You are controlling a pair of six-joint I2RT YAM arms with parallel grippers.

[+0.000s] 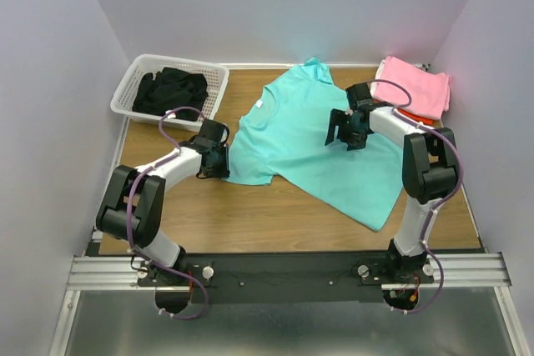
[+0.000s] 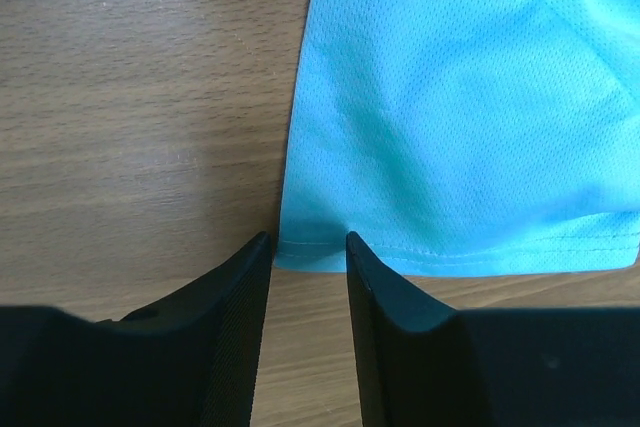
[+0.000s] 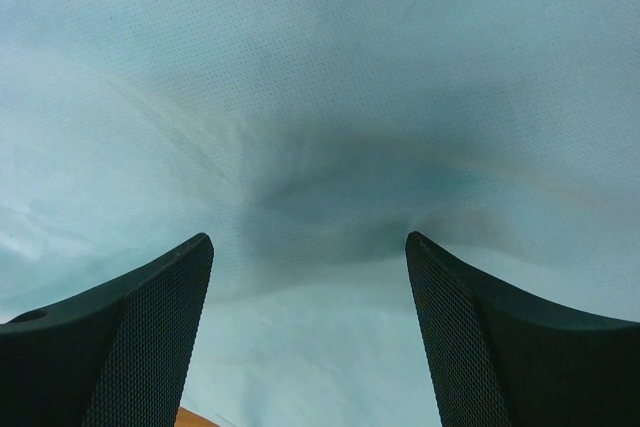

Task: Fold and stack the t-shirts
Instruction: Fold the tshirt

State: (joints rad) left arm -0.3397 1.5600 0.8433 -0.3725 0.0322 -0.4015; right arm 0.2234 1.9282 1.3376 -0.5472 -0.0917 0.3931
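T-shirt (image 1: 292, 143), turquoise perforated mesh, flat on woodgrain table (image 1: 250, 218).

**What the views keep back**

From above, the left gripper (image 1: 219, 162) hides its own tips under the wrist at the turquoise shirt (image 1: 309, 139) sleeve, so contact cannot be told there. The right gripper (image 1: 344, 137) covers a patch of the chest. The left wrist view cuts the shirt off at top and right, and the fingers (image 2: 230, 327) at the bottom. The right wrist view holds only a bit of shirt edge, at the bottom left. The red-orange shirt (image 1: 422, 121) is a sliver under the pink shirt (image 1: 413, 89). The dark heap (image 1: 171, 89) in the basket (image 1: 125, 96) is too bunched to tell apart.
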